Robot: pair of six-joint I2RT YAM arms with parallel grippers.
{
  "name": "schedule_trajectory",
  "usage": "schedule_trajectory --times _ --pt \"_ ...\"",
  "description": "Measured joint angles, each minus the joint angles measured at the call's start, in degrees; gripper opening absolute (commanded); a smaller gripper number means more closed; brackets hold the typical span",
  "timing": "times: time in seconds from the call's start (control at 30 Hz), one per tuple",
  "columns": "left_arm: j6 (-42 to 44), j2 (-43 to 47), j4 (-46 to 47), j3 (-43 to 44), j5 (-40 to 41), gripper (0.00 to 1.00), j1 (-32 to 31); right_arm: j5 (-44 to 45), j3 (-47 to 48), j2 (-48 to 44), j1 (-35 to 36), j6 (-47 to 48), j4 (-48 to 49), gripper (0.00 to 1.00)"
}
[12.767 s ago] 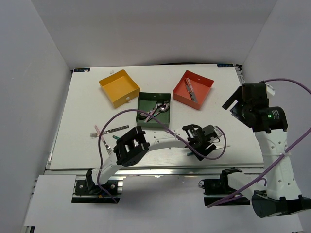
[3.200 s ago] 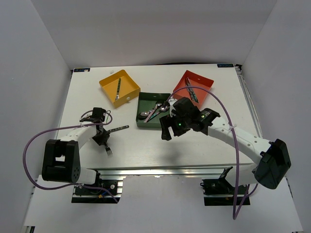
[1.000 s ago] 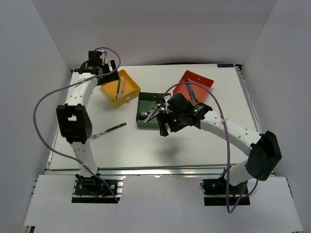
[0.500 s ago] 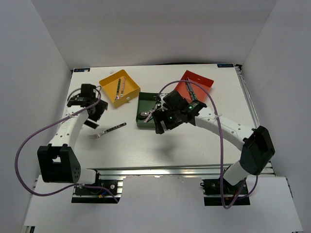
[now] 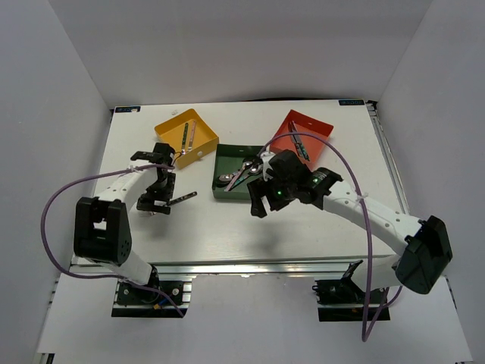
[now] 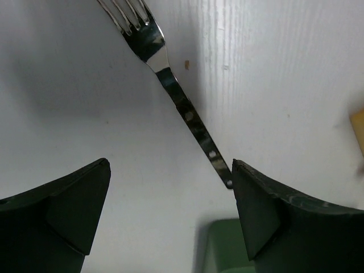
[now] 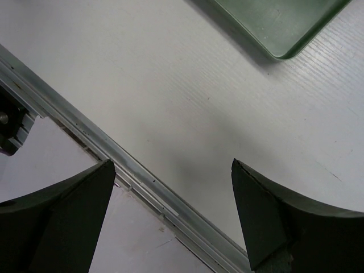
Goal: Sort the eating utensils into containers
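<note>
One fork point(image 5: 184, 199) lies alone on the white table, left of the dark green tray point(image 5: 221, 184). In the left wrist view the fork point(image 6: 179, 102) runs from its tines at the top to a handle end beside my right fingertip point(image 6: 256, 193). My left gripper point(image 5: 155, 203) point(image 6: 169, 165) hangs open just over it, not touching. Spoons point(image 5: 241, 172) lie in the green tray. A utensil point(image 5: 186, 138) rests in the yellow tray point(image 5: 203, 140), and others point(image 5: 300, 144) rest in the red-orange tray point(image 5: 312, 125). My right gripper point(image 5: 259, 205) point(image 7: 172, 164) is open and holds nothing, in front of the green tray point(image 7: 284, 23).
The three trays stand in a row across the back half of the table. The metal rail point(image 7: 114, 159) of the table's near edge runs in front of my right gripper. White walls enclose the table on three sides.
My left arm has swung from the back left corner by the yellow tray down to the fork. My right gripper has shifted slightly near the green tray's front edge.
</note>
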State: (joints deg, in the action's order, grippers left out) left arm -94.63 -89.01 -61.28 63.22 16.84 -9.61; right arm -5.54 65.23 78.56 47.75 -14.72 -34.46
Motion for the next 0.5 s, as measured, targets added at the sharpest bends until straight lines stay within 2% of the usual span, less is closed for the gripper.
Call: schedule_trajectory --times 0.33,0.43,0.5 --pt "-6.43 -8.52 11.80 -4.96 3.19 0.89 -0.42 -0.61 -6.97 -7.89 0.00 1.49 0.28 0.88" --pt "-6.71 -8.35 13.60 -5.29 4.22 0.73 -0.83 -0.63 -8.35 -9.55 0.00 1.90 0.24 0.88" --pt "-7.02 -7.50 15.06 -6.60 5.05 0.43 -1.29 -0.63 -9.03 -10.40 0.00 1.95 0.26 0.88"
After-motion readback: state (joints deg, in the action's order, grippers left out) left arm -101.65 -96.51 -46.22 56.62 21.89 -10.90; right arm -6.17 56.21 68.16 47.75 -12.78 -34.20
